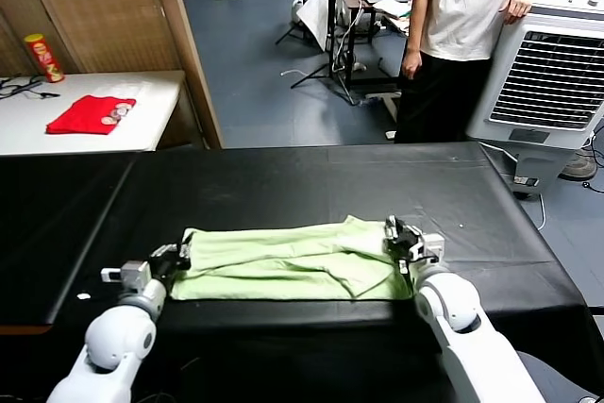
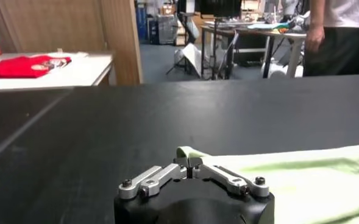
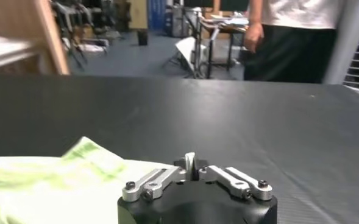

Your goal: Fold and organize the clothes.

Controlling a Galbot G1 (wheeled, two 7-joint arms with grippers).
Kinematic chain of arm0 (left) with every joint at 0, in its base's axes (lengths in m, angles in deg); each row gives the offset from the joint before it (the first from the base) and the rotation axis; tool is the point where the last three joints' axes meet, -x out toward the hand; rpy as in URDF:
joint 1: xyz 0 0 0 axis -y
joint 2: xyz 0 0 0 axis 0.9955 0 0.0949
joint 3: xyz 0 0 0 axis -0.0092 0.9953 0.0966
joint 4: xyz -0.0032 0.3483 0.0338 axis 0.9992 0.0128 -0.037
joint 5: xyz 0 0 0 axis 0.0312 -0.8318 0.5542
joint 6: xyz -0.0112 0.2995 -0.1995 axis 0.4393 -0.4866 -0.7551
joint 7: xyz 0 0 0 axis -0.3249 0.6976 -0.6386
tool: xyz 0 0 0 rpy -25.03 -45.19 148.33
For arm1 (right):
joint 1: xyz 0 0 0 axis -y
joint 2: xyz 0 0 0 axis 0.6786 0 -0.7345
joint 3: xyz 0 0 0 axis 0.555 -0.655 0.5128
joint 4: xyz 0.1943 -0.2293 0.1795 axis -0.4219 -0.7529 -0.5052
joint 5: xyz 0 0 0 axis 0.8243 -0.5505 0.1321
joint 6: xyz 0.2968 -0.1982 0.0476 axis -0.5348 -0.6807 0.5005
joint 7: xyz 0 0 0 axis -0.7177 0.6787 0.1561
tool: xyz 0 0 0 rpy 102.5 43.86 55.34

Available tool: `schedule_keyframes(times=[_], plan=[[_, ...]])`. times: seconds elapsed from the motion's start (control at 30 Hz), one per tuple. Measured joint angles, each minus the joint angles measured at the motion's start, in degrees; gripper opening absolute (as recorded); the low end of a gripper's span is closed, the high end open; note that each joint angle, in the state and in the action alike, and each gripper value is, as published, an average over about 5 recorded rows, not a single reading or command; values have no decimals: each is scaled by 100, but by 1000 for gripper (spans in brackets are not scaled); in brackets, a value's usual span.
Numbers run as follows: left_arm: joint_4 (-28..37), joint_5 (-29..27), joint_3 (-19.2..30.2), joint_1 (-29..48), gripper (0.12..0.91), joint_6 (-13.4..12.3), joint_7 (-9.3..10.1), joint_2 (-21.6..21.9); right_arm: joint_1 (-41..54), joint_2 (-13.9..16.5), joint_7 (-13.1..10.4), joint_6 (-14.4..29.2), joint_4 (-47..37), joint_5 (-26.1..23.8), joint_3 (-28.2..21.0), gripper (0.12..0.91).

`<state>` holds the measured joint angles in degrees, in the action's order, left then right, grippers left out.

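Head view: pale green shirt (image 1: 283, 266) flat on the black desk (image 1: 283, 181), close to the near edge, already doubled into a long band. Long axis runs left to right, parallel to that near edge.

Left gripper (image 1: 179, 257) sits at the band's left end, touching the cloth. Right gripper (image 1: 404, 238) sits at the right end, on the far corner of the band. Shirt thus lies between the two, inward from each: to the right of the left gripper, to the left of the right one. Neither arm nearer overall; each has its own end.

Left wrist view: gripper (image 2: 190, 163) drawn together, a green corner of the shirt (image 2: 301, 176) pinched at the tips, the rest of the cloth trailing off to one side, low on the desk.

Right wrist view: gripper (image 3: 190, 163) partly open and opening, the shirt (image 3: 51, 182) off to the left below the fingers; hold less plain here than on the left.

Judgement: next fold turns on the long axis. Ends most likely to be brought toward each other along it, so both arms needed, moving evenly. Risk: uneven lift skews the band, or the less plain right-hand hold slips.
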<state>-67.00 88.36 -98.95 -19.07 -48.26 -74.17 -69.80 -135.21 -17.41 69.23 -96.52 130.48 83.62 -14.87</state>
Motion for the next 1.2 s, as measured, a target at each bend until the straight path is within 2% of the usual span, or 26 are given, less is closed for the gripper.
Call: schedule_keyframes(times=[0.07,0.13,0.27,0.37,0.7,0.8,0.9,1.1,1.2], plan=[[-43,49,-55,-48,487,-2,-38,43,-109,59,13,1,169,2,60,730],[-106,123,-122,-117,604,-3,-68,80,-219,104,24,0,338,8,117,778],[-295,403,-267,-327,766,6,-82,61,-412,142,95,-13,638,60,194,796],[-472,560,-343,-547,794,11,-80,-12,-498,138,147,-60,807,217,211,798],[-595,549,-411,-1017,798,-77,-68,-171,-601,128,175,-89,1100,373,216,798],[-587,495,-407,-1083,790,-101,-72,-218,-621,116,184,-86,1139,405,220,798],[-550,435,-394,-1115,729,-118,-76,-271,-623,108,189,-86,1157,410,216,798],[-550,495,-370,-1154,511,-108,-95,-366,-586,111,198,-85,1175,403,210,798],[-517,581,-369,-1118,368,-92,-99,-387,-576,104,216,-80,1178,396,211,798]])
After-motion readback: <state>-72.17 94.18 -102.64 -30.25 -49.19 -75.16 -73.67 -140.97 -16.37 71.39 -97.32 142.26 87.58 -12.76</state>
